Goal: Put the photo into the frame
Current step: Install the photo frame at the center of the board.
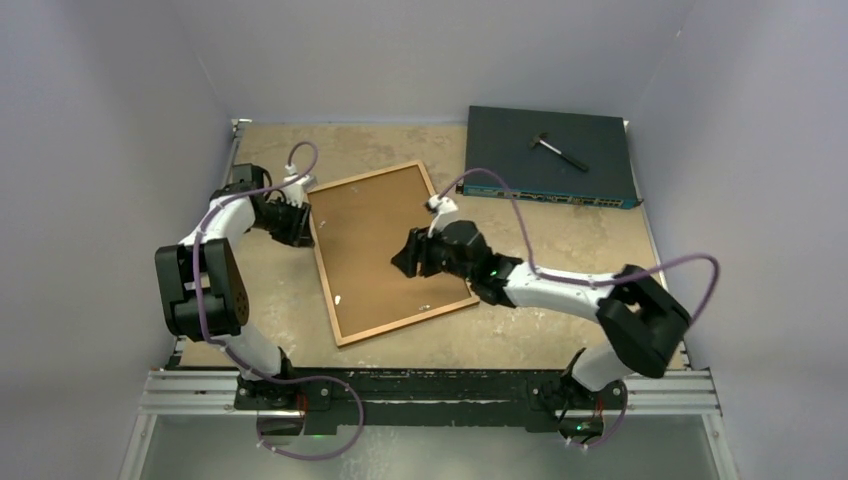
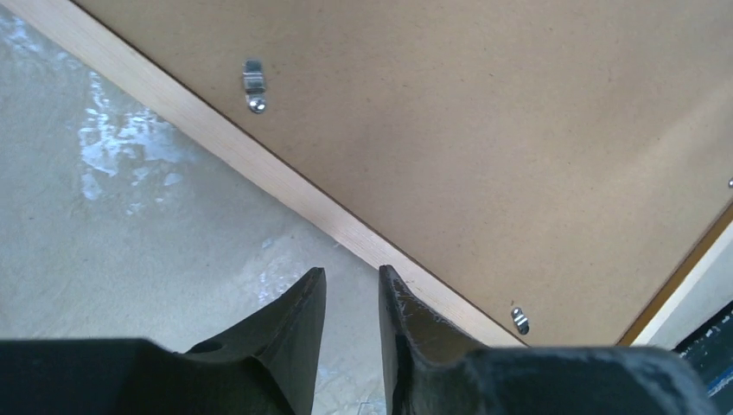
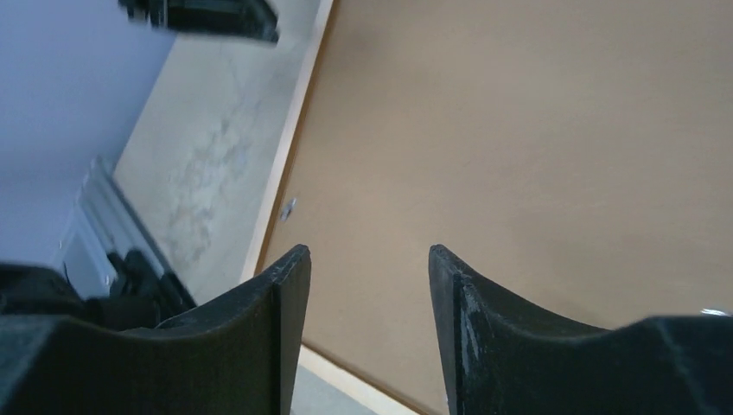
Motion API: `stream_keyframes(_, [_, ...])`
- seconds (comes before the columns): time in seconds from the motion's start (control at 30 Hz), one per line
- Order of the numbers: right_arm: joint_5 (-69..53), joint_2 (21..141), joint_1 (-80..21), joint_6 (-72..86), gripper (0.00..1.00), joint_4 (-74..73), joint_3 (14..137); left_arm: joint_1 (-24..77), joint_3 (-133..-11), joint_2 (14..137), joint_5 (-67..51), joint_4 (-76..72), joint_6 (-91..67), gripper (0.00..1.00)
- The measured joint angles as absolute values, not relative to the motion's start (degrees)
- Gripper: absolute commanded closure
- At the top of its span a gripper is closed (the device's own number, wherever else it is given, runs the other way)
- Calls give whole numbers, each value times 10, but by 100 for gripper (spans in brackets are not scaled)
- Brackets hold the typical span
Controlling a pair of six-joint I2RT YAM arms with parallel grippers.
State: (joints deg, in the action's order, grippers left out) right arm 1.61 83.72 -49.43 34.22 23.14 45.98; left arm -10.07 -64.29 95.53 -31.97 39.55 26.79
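The frame [image 2: 253, 157] lies back-up on the bench [image 2: 130, 259], backing board [image 2: 484, 130] seated and clips [image 2: 253, 85] exposed for reaching. Left jaws by the rim and right jaws above the board are parted, empty.

One frame [image 1: 408, 323], one backing board [image 1: 365, 245], one network switch [image 1: 500, 150], one hammer [image 1: 558, 151], one left claw [image 2: 353, 285], one right claw [image 3: 367, 259].

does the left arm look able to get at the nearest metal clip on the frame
Probably yes: the left end effector hovers at the frame's rail, jaws a little apart and empty, and the clip lies bare beside it.
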Motion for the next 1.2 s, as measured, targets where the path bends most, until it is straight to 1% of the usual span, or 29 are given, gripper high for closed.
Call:
stream_keyframes(0.1, [-22,908,-530,339,52,283,461,-100,-629,953,-327,396,271,82])
stream_keyframes(0.2, [-59,981,-556,336,53,324,469,-101,-614,966,-328,396,272,87])
stream_keyframes(0.37, [-101,1063,-585,328,54,361,516,-100,-601,985,-328,392,276,92])
stream_keyframes(0.7, [-136,1138,-609,319,54,398,591,-100,-600,988,-328,376,277,95])
stream_keyframes(1.2, [-147,1181,-624,321,55,398,620,-101,-590,988,-322,367,281,96])
